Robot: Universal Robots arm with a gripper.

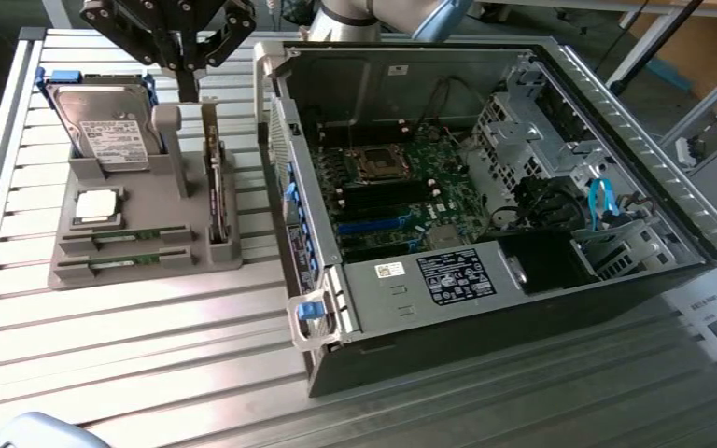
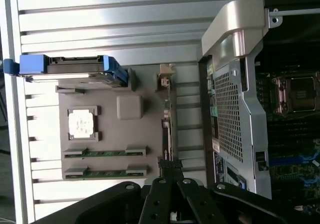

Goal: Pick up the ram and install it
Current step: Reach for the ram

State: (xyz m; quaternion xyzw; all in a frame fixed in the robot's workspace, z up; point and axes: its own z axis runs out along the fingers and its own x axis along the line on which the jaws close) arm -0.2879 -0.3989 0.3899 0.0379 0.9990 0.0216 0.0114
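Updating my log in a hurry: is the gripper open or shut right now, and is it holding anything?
Gripper: shut, nothing held between its fingers, hanging above the grey tray.

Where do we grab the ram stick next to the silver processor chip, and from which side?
Pinch the ram stick at mid-length, across its two flat faces, coming straight down from above. It stands on edge in the grey holder; raised blocks cover both ends, so just the middle of its long top edge looks bare.
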